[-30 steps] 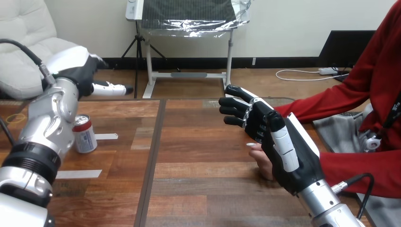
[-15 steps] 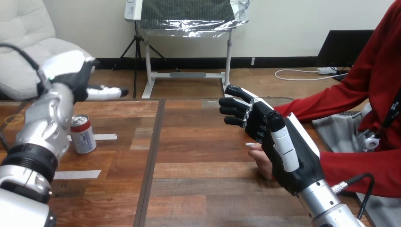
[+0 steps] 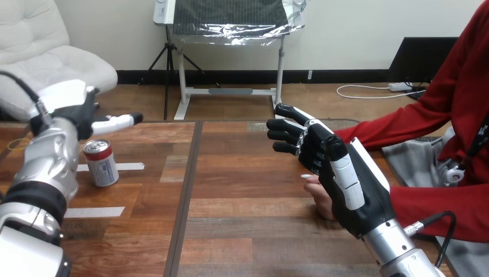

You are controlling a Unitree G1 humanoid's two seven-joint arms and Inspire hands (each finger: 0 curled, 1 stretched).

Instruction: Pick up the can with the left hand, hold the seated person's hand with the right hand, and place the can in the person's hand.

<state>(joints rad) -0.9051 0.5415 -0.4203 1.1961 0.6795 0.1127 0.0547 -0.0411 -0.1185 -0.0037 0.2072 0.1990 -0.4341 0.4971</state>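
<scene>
A red, white and blue can [image 3: 101,163] stands upright on the wooden table [image 3: 242,231] at the left. My left hand [image 3: 76,107] hovers just above and behind the can, open, with one straight finger [image 3: 118,121] pointing right over the can's top; it does not touch the can. My right hand [image 3: 337,173] is raised on edge at the right, open, its fingers [image 3: 288,131] relaxed and pointing left. The person's hand [image 3: 320,196] rests on the table right behind my right palm, mostly hidden by it; I see no fingers curled round it.
Two white tape strips [image 3: 130,167] [image 3: 95,212] lie on the table near the can. The person's red sleeve [image 3: 403,124] runs along the table's right side. A dark seam [image 3: 185,196] splits the tabletop.
My left hand has moved left and down, closer over the can, and my forearm no longer covers the can. The right hand and the person's hand have stayed put.
</scene>
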